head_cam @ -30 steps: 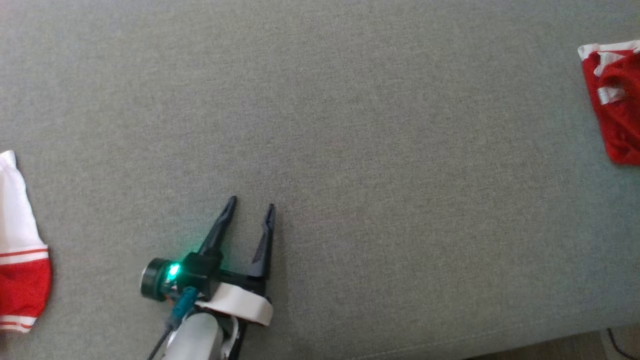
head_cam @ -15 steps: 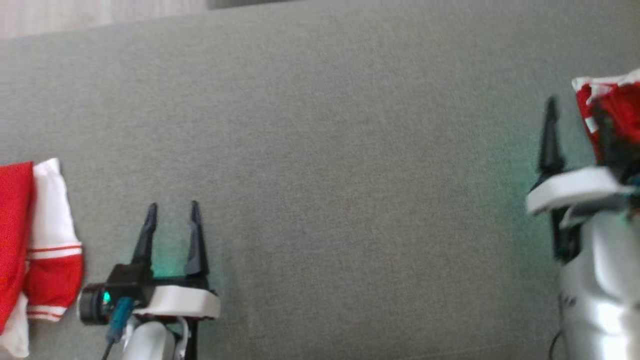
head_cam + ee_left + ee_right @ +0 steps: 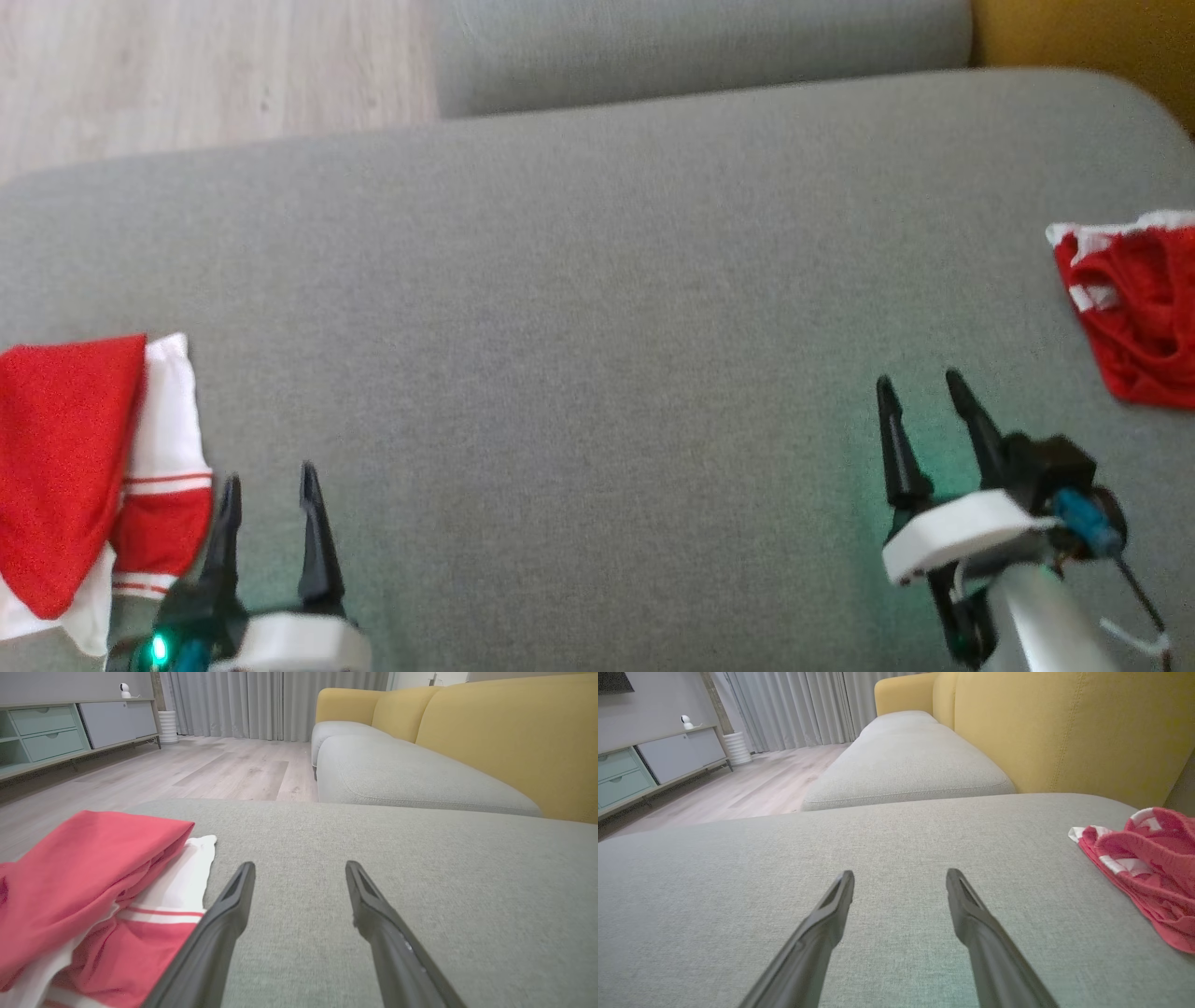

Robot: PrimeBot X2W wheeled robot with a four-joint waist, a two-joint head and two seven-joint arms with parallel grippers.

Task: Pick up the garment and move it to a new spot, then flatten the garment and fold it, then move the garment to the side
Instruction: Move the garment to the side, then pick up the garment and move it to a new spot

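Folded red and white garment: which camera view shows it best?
The left wrist view: the folded red and white garment is close, its layers and stripes clear. The head view shows it from above, cut by the edge. The right wrist view has another, crumpled red garment.

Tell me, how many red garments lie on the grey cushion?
2: a folded red-and-white one at the left edge, a crumpled red one at the right; both run partly out of frame.
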